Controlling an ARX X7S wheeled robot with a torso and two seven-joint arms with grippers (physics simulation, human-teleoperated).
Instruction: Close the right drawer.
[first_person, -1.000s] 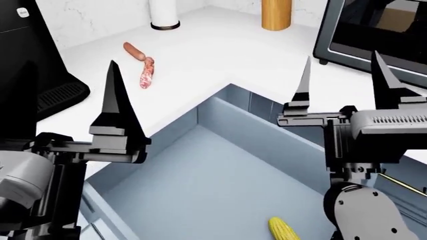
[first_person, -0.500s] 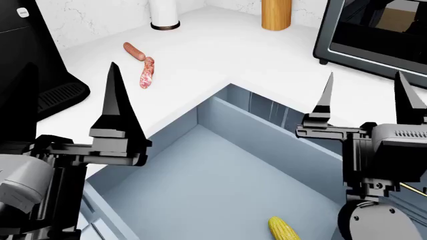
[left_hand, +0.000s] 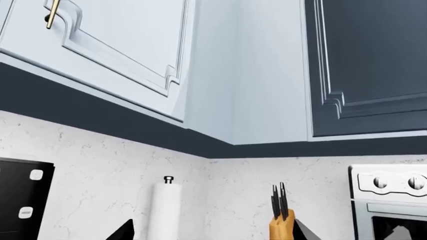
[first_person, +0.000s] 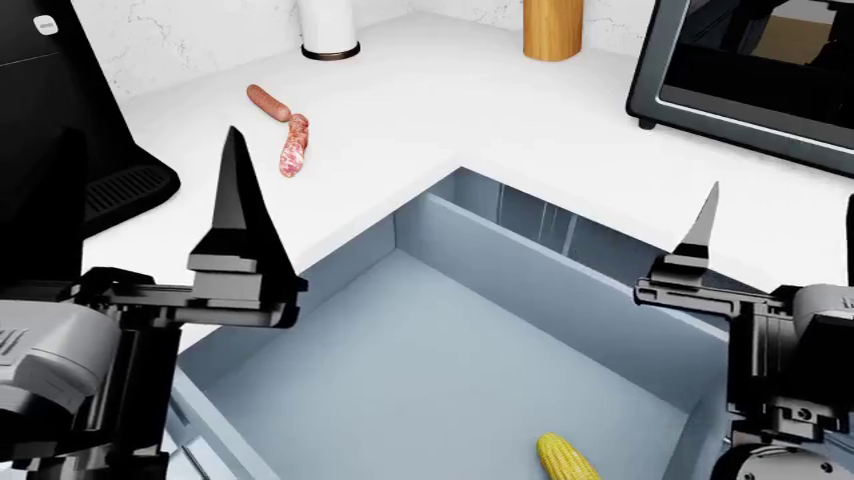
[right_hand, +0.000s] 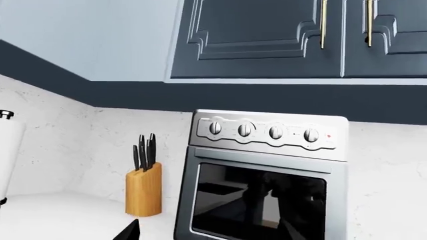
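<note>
The right drawer (first_person: 447, 350) stands pulled out below the white counter corner, a deep light blue-grey box; its front and handle do not show. My left gripper (first_person: 140, 170) hovers open above the drawer's left side with nothing between its fingers. My right gripper (first_person: 783, 195) hangs open and empty over the drawer's right wall, one finger at the picture's edge. The left wrist view shows the left gripper (left_hand: 213, 232) aimed at the back wall. In the right wrist view the right gripper (right_hand: 210, 232) faces the toaster oven (right_hand: 267, 185).
A corn cob (first_person: 567, 458) lies in the drawer near its front. On the counter (first_person: 441, 110) lie two sausages (first_person: 294, 145), with a paper towel roll (first_person: 327, 25), knife block (first_person: 553, 28), toaster oven (first_person: 747, 70) and black coffee machine (first_person: 67, 120) around.
My right gripper has moved to the right and lower in the head view, further along the drawer's right wall. The left gripper has barely shifted.
</note>
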